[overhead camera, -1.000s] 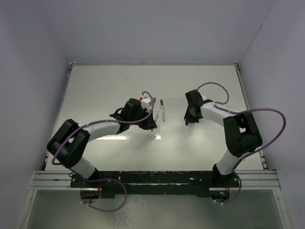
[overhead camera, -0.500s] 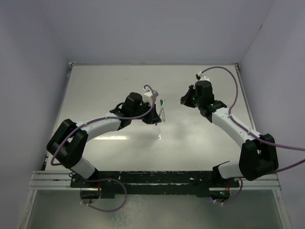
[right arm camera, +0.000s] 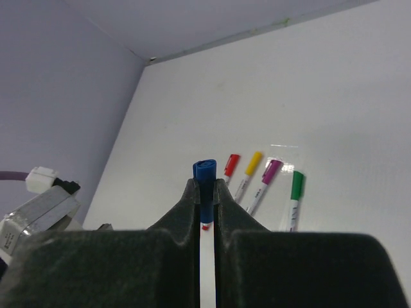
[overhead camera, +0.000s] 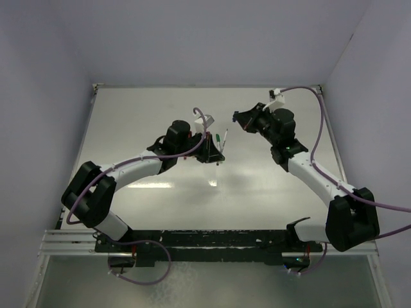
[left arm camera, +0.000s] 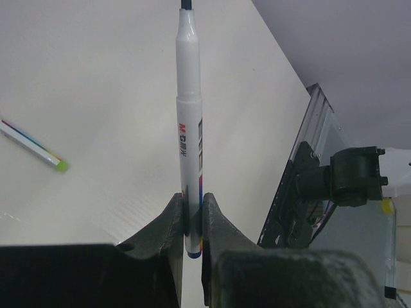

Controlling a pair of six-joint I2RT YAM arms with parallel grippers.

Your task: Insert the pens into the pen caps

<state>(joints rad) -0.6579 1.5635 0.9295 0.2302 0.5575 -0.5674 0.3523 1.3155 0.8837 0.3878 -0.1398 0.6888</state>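
In the top view the left gripper (overhead camera: 215,153) and the right gripper (overhead camera: 239,119) face each other over the middle of the table (overhead camera: 128,115), the right at about 2 o'clock from the left. Green specks between them and red specks just left of the left gripper mark the lying pens (overhead camera: 223,136), too small there to count. In the left wrist view the left claw is clamped on the lower barrel of the blue-tipped pen (left arm camera: 189,128), which points to 12 o'clock with its tip bare. One other pen lies on the table at 9 o'clock, showing a green end. In the right wrist view the right claw is pinched together on the blue cap (right arm camera: 205,169). From 2 to 3 o'clock of it, four pens lie side by side on the table, wearing the red cap (right arm camera: 231,162), yellow cap (right arm camera: 255,158), purple cap (right arm camera: 272,167) and green cap (right arm camera: 297,183). That makes five pens and five caps. Four pairs look done, and only the blue pair appears left to join.
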